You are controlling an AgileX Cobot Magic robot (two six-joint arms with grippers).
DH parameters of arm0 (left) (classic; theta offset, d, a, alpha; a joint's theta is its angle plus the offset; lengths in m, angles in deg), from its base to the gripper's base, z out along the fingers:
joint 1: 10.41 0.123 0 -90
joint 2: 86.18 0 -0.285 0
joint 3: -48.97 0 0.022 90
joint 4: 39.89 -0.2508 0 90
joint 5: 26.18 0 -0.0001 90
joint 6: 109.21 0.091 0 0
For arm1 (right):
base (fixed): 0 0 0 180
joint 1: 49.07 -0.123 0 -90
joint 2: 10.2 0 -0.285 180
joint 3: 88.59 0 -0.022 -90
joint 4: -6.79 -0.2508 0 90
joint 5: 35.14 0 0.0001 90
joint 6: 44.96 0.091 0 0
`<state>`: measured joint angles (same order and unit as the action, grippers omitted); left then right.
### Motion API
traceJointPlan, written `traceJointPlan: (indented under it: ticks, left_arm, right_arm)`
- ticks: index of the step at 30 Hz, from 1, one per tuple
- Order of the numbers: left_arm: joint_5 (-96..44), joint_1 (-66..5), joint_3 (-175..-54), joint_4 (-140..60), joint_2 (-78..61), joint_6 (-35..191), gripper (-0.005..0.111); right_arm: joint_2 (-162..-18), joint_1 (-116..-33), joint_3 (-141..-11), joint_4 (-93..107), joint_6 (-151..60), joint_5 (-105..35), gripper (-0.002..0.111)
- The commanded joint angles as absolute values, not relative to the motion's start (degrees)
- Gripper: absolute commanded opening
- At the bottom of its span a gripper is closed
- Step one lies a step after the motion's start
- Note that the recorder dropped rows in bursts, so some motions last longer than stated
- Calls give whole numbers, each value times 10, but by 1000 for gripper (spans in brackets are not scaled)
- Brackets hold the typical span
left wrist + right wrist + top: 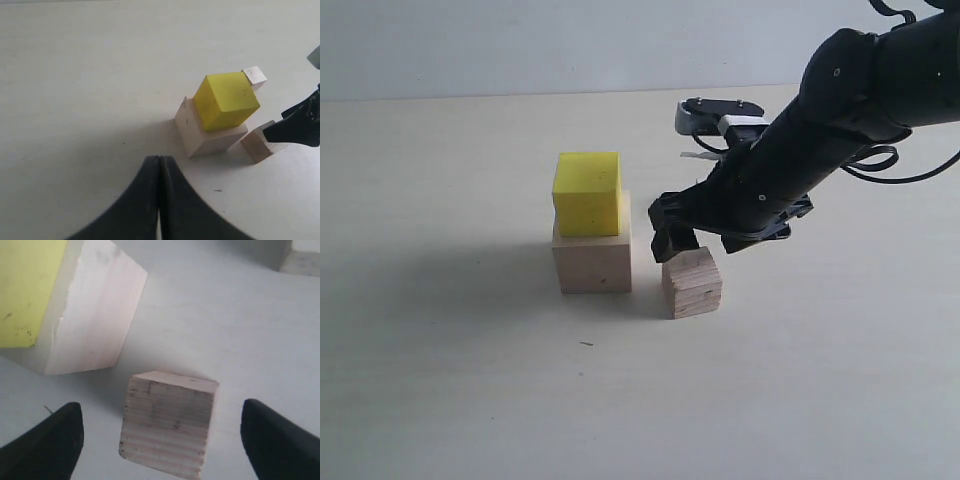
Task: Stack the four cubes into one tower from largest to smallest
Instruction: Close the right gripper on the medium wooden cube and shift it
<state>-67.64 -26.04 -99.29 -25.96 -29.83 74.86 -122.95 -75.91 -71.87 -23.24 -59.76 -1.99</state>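
Note:
The tower stands as two cubes: a bright yellow cube (587, 193) on the largest pale wood cube (592, 260), set slightly askew. Just right of it on the table lies the grainy wooden cube (692, 283). My right gripper (678, 243) hovers over that cube, open, with a finger on either side of the grainy cube (167, 422) and touching neither face. The smallest pale cube (254, 75) sits on the table beyond the tower; my right arm hides it in the exterior view. My left gripper (159, 161) is shut and empty, short of the tower.
The pale tabletop (450, 380) stretches bare around the cubes. My right arm (840, 120) reaches in from the upper right of the exterior view. A tiny dark speck (586, 344) lies in front of the tower.

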Motion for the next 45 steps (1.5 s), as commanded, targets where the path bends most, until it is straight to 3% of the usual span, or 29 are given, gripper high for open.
traceJointPlan:
  ticks: [1,27,29,34,45]
  left_arm:
    - [-668,-263,-991,-256,-297,750,0]
    - [-668,-263,-991,-256,-297,750,0]
    - [-668,-263,-991,-256,-297,750,0]
    - [-668,-263,-991,-256,-297,750,0]
    - [-670,-263,-991,-256,-297,750,0]
  right_arm:
    - [-1228,-757,-718,-229,-604,-27,81]
    - [-1279,-757,-718,-231,-604,-26,79]
    - [-1279,-757,-718,-230,-604,-24,73]
    - [-1279,-757,-718,-230,-604,-6,41]
    - [-1279,-757,-718,-153,-574,14,5]
